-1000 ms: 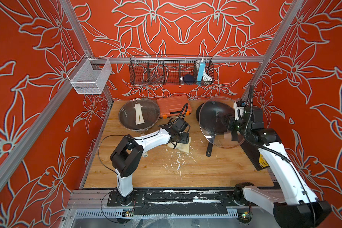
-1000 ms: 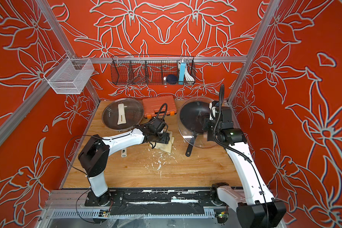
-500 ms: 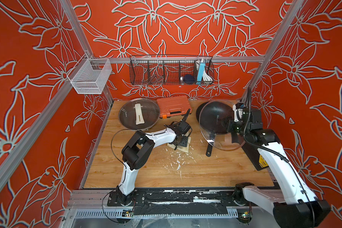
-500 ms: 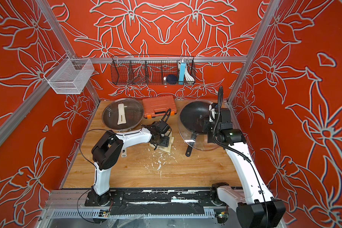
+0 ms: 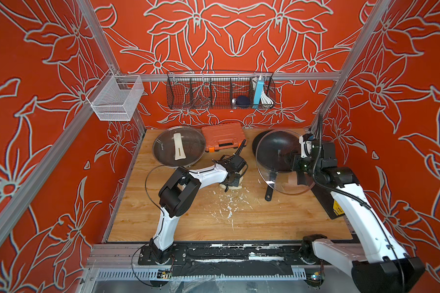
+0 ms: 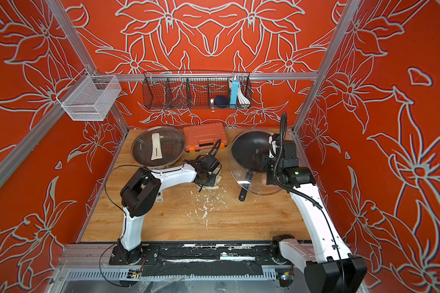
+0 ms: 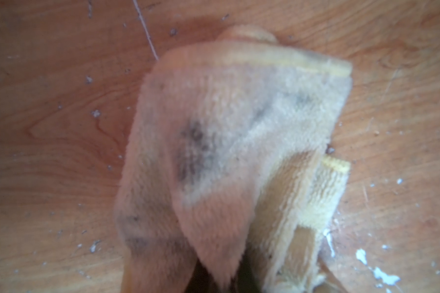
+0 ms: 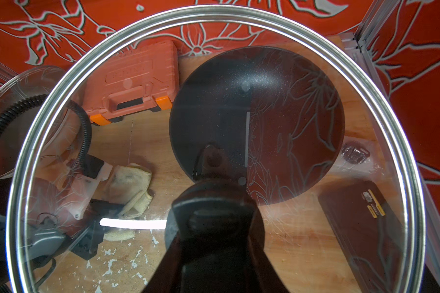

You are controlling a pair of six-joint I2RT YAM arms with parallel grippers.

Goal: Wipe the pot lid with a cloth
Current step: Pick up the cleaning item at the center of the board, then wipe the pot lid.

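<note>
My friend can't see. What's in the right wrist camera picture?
A round glass pot lid with a silver rim fills the picture, held by its black handle in the right gripper. Through the glass: a black pan, an orange case and a stained cloth on the wooden table.

A robot lab cell: aluminium frame (image 5: 302, 76), floral panels (image 5: 226, 33), wooden tabletop (image 5: 264, 223).

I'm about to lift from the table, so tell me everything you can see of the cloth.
The cloth is a small cream terry rag with a yellowish hemmed edge and dark grey smudges. It is bunched and folded rather than flat, and rests on the wooden table among white flecks. The left gripper is shut on it, pinching a raised fold. Nothing else touches it.
</note>
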